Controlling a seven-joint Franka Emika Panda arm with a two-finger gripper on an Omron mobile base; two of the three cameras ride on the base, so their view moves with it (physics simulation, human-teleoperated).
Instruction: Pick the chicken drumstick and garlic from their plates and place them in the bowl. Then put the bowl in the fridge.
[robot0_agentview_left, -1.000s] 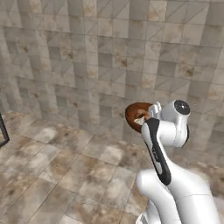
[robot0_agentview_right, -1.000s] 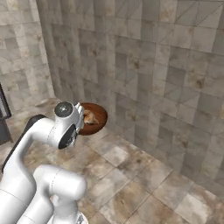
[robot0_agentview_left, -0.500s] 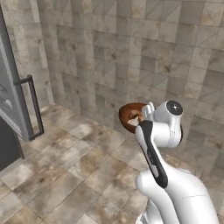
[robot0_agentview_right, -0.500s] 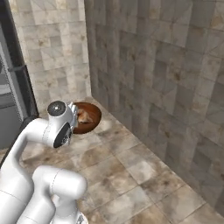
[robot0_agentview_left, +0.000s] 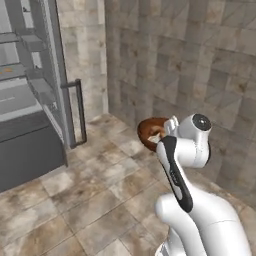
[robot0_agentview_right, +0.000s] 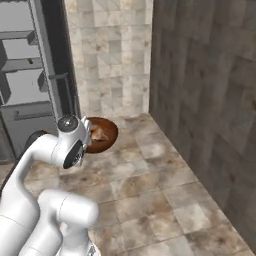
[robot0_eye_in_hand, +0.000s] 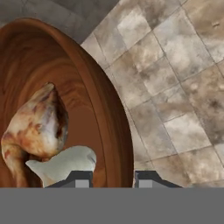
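**Inspector A:** Tiled floor and tiled walls on two sides; corner of room ahead. Step in hand?

**Inspector B:** Judged as final leg: carrying loaded bowl towards fridge. Drumstick and garlic both inside bowl, touching each other. Plates done with, by that evidence.

**Inspector A:** Grip?

**Inspector B:** Gripper nearly closed, jaws pinching bowl rim, one tip inside, one outside. Bowl held off floor, just ahead of wrist in both base views.

**Inspector A:** Fridge condition?

**Inspector B:** Open. Pale shelves visible at upper left of left base view, darker drawer front below, door with handle standing edge-on between shelves and wall. Seen also at left of right base view.

**Inspector A:** Next move?

**Inspector B:** Probably more turning or driving left to face shelves squarely, then reaching in, bowl kept level. Single-sided rim grip; sudden tilt likely to spill contents.

**Inspector A:** Clearances?

**Inspector B:** Open floor between base and fridge, nothing lying on it. Hazards: door edge and handle near approach line; right wall close on far side, limiting swing that way. Shelf lip to clear on entry. Height of shelf gap against bowl: cannot tell from here.
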